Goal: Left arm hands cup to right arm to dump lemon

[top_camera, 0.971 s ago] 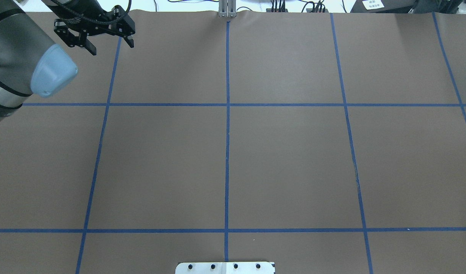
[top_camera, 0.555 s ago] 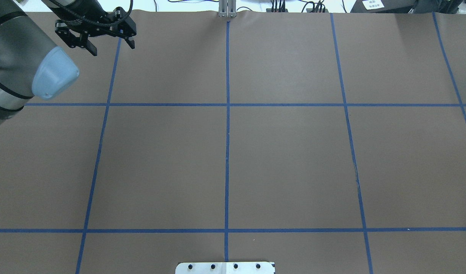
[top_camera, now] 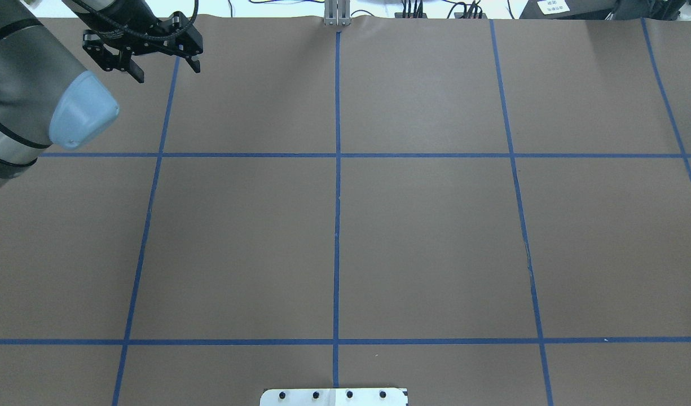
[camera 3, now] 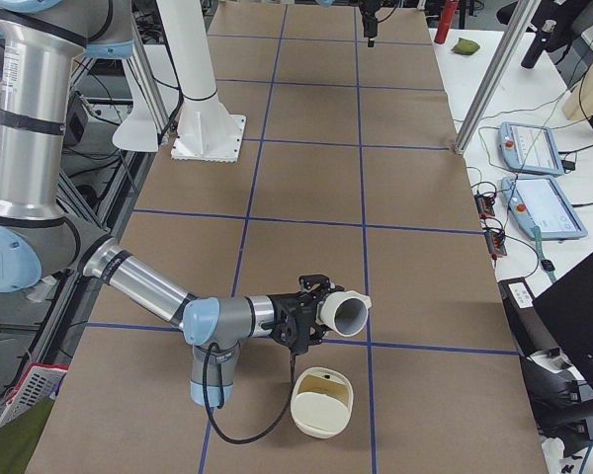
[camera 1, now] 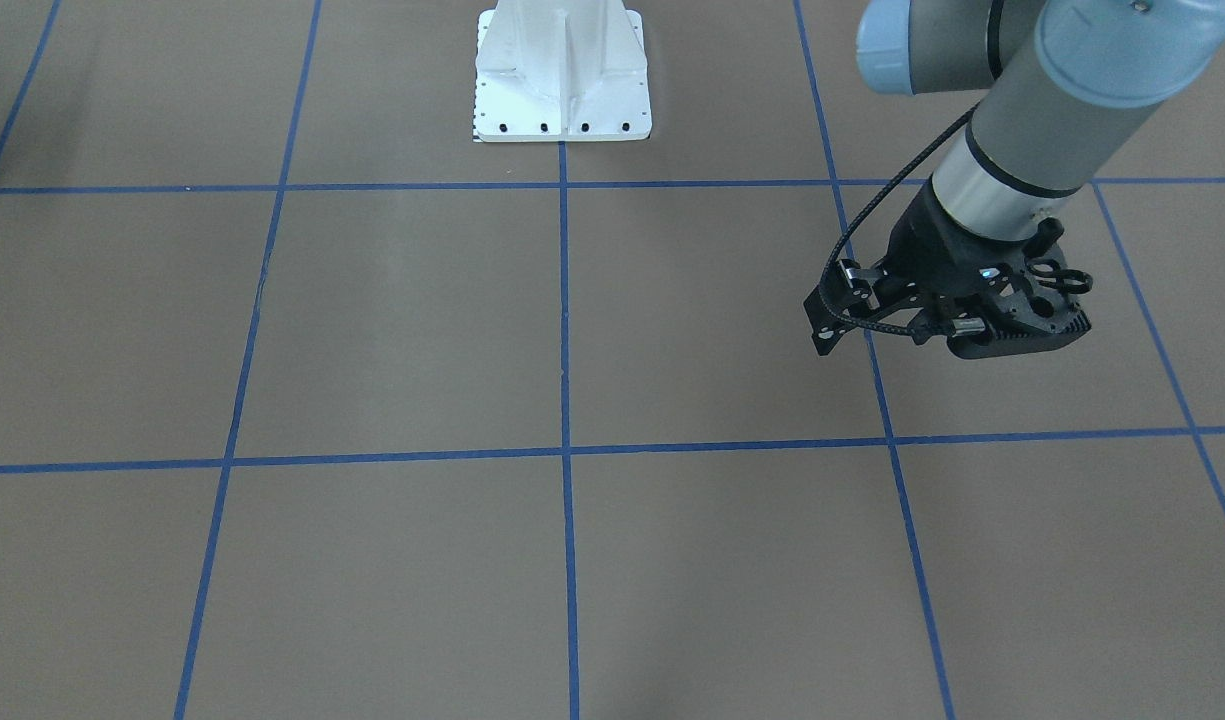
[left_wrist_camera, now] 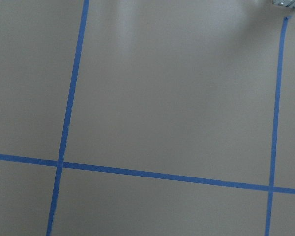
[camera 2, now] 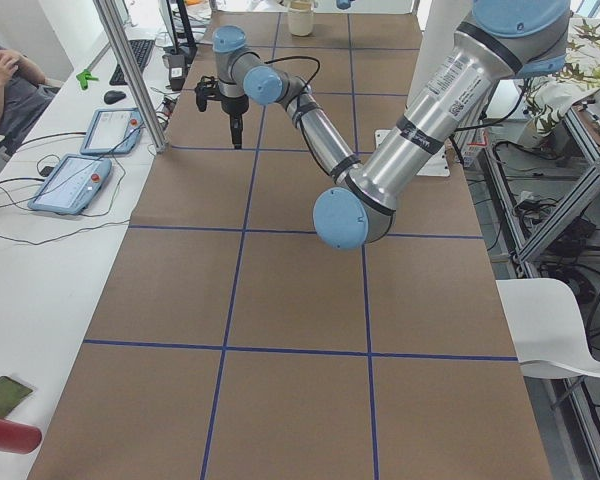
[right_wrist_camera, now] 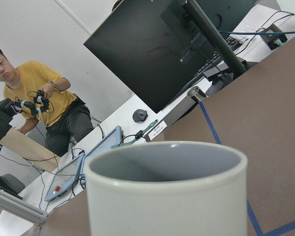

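Exterior right view: the cup point(camera 3: 346, 315) lies tipped sideways at the right gripper point(camera 3: 314, 319), near a cream bowl point(camera 3: 312, 420); the gripper holds it. Left gripper point(top_camera: 167, 72), far from the bowl, gapes empty. The cup looks glazed, rigid, breakable: pinch its wall firmly.

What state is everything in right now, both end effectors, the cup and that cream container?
left end effector: open, empty, above the table.
right end effector: closed on the cup, holding it.
cup: off the table, tipped on its side, visible part of the inside empty.
cream container: upright on the table, open top.
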Tool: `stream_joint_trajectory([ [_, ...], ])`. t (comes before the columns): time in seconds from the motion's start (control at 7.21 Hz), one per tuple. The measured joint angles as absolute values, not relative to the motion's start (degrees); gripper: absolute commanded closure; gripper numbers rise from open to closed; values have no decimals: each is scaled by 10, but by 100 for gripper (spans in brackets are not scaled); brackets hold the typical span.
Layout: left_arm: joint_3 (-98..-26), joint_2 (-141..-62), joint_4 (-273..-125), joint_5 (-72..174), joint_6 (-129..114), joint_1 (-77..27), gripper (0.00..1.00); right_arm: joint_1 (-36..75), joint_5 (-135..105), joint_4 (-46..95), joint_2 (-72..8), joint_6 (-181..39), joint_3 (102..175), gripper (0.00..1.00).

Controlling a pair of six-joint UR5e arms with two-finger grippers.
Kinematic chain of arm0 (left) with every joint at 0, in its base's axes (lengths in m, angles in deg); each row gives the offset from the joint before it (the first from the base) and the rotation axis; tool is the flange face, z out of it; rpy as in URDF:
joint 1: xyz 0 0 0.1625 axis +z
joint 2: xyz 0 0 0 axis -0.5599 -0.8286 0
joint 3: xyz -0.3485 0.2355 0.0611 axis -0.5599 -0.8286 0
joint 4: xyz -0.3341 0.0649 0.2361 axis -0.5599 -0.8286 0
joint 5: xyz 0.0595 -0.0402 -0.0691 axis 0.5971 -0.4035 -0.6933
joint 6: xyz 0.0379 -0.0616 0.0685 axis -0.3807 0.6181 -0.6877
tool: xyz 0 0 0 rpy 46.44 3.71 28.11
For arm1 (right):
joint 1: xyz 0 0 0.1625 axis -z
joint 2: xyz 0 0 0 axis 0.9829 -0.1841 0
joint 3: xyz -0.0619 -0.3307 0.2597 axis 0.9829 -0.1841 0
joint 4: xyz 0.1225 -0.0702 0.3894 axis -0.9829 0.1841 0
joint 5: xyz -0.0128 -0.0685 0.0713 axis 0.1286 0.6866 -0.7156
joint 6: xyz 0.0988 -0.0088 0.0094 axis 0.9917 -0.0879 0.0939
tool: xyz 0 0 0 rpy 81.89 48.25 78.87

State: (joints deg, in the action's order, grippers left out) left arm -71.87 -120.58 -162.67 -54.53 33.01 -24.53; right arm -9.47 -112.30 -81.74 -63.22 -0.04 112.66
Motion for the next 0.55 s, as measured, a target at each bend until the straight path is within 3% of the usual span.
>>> stream_joint_trajectory([
  [0.55, -719, -1206, -1626, -537, 331, -242, 0, -95, -1104, -866, -623, 133, 1107, 100],
])
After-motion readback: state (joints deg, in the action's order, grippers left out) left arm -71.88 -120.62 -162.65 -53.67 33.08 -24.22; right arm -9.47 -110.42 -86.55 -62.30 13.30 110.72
